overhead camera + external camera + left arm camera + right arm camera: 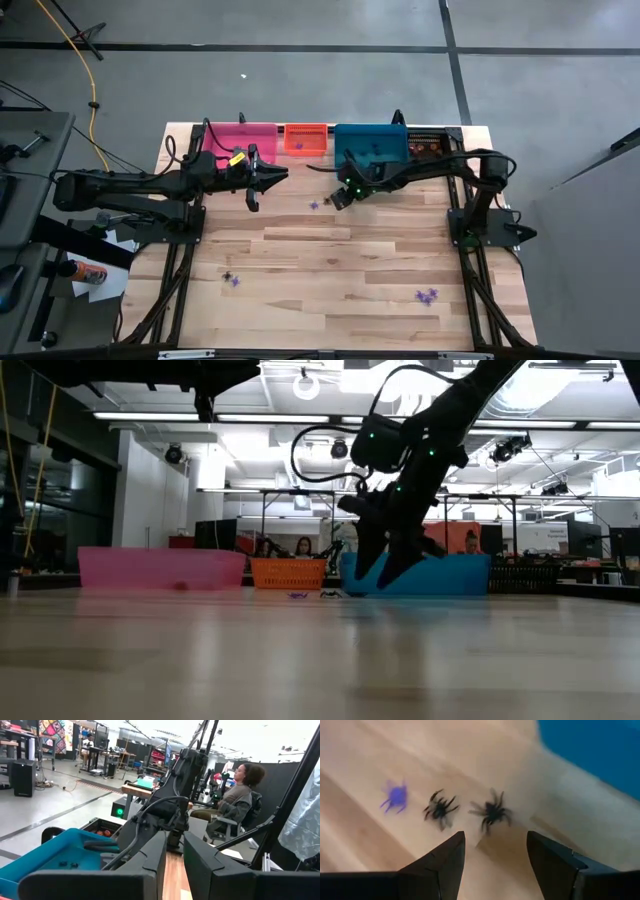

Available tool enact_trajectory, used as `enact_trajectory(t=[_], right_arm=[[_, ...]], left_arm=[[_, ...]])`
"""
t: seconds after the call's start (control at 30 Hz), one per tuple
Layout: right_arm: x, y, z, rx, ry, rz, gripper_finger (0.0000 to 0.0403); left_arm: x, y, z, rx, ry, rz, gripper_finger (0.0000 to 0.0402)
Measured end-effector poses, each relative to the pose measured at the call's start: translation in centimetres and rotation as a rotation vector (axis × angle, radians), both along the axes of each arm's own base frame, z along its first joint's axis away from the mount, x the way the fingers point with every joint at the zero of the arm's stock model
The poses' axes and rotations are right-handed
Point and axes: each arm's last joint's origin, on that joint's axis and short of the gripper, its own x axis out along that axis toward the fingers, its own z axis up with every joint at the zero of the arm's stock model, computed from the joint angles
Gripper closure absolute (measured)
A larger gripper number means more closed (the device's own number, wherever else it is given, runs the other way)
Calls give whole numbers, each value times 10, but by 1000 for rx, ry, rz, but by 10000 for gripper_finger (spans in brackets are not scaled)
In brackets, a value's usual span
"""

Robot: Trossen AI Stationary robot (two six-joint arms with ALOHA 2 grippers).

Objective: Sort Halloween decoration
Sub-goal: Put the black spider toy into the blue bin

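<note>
The Halloween decoration lies as tiny spider trinkets on the wooden table (350, 260). Two black spiders (440, 809) (491, 812) and a purple one (396, 797) lie just ahead of my right gripper (495, 851). That gripper (343, 197) slants down, open, a little above the table in front of the blue bin (370, 148), and touches nothing. More purple trinkets lie near the front left (232, 279) and front right (428, 296). My left gripper (268, 180) hovers level in front of the pink bin (240, 140); its fingers (150, 865) stand a narrow gap apart with nothing showing between them.
Along the table's far edge stand a pink, a small orange (306, 138), a blue and a black bin (425, 145). The middle and near parts of the table are bare wood with a few trinkets. People sit in the room beyond (240, 795).
</note>
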Motion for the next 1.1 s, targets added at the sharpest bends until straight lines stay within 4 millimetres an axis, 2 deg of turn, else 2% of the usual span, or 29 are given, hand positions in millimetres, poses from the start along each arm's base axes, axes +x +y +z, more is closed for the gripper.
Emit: enact_trajectory(t=[0.17, 0.77, 0.9, 1.1], right_arm=[[-1, -3, 0, -80, 17, -66, 195], [9, -2, -16, -39, 18, -122, 201], [11, -3, -16, -49, 20, -126, 244], [13, -1, -18, -76, 27, -51, 356]], left_arm=[[0, 0, 0, 0, 0, 1, 351], [0, 0, 0, -6, 1, 2, 351], [0, 0, -1, -28, 7, 1, 351], [0, 0, -2, -30, 20, 1, 351]])
